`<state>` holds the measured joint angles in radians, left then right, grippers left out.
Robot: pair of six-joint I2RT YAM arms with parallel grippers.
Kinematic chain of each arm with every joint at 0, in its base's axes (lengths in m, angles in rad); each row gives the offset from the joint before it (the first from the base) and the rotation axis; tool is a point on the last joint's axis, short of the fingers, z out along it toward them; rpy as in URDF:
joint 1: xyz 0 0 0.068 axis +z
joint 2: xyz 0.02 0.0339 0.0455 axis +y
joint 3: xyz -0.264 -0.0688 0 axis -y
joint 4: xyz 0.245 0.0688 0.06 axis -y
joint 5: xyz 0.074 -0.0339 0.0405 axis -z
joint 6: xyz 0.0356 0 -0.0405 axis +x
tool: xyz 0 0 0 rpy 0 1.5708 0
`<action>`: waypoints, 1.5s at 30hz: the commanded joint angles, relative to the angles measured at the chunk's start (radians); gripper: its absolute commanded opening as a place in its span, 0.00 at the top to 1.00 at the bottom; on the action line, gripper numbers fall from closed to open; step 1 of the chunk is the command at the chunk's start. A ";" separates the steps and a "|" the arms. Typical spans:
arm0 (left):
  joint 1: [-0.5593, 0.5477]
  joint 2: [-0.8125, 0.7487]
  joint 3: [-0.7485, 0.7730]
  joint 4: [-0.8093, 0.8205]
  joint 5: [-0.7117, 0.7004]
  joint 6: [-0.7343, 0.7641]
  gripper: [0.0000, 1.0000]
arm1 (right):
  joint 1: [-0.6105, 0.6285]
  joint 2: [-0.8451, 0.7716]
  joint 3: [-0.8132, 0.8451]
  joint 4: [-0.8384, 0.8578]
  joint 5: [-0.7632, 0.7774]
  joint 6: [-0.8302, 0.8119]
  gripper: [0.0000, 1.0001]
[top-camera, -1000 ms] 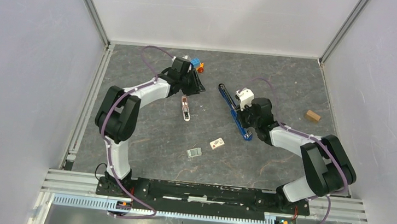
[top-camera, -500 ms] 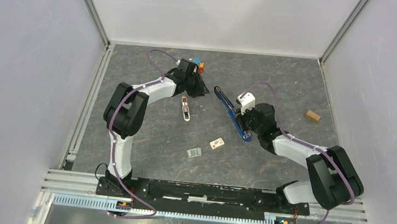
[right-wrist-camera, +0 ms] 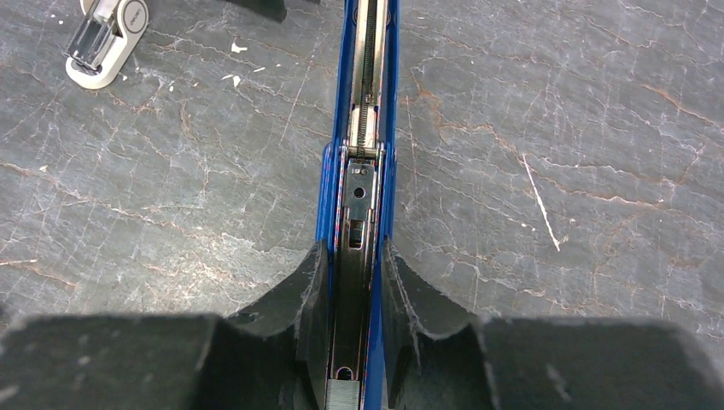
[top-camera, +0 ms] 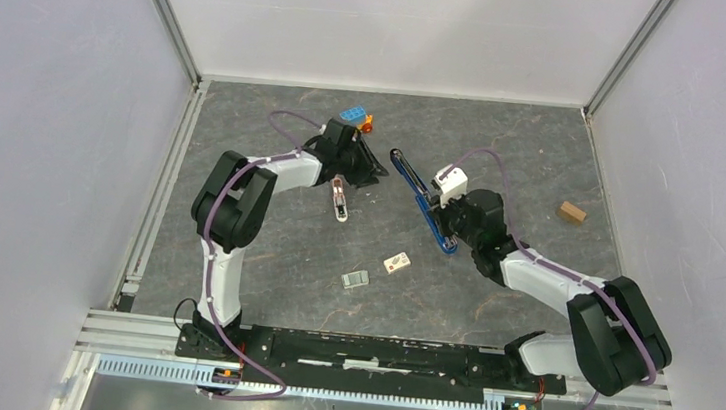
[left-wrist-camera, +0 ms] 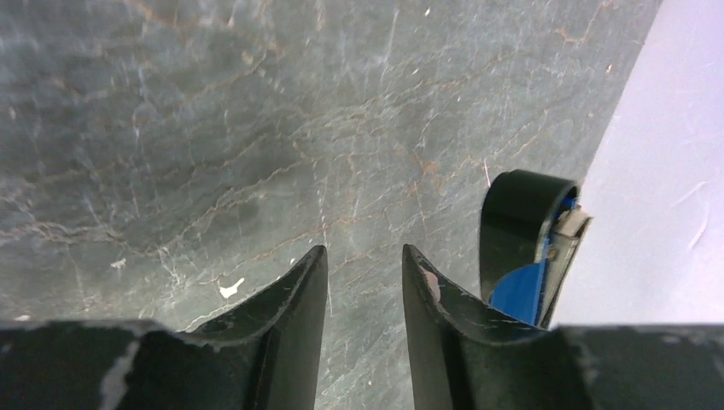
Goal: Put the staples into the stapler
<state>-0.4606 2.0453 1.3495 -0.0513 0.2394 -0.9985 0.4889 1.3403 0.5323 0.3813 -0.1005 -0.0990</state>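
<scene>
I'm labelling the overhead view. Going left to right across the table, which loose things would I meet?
Small white tool → small grey box → stapler → wooden block.

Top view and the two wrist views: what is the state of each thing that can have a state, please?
stapler: opened out long, inner metal rail showing, gripped at its near end.
right hand: shut on the stapler.
left hand: open, holding nothing.
small grey strip: lying loose on the table, apart from both hands.
</scene>
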 commanded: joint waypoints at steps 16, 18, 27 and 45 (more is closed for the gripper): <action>0.008 -0.162 -0.277 0.595 0.111 -0.334 0.05 | 0.014 -0.062 0.052 0.034 0.061 0.017 1.00; 0.005 -0.168 -0.275 0.620 0.107 -0.317 0.05 | 0.013 -0.060 0.053 0.036 0.054 0.022 1.00; -0.031 -0.108 -0.254 0.687 0.132 -0.302 0.02 | 0.014 -0.087 0.060 0.039 0.038 0.039 1.00; -0.045 0.038 -0.259 0.933 0.179 -0.368 0.09 | 0.014 -0.107 0.008 0.104 -0.011 0.089 1.00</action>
<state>-0.5014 2.0342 1.1080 0.7177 0.4015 -1.2953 0.4976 1.2648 0.5343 0.3496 -0.0826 -0.0269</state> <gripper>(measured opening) 0.931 0.283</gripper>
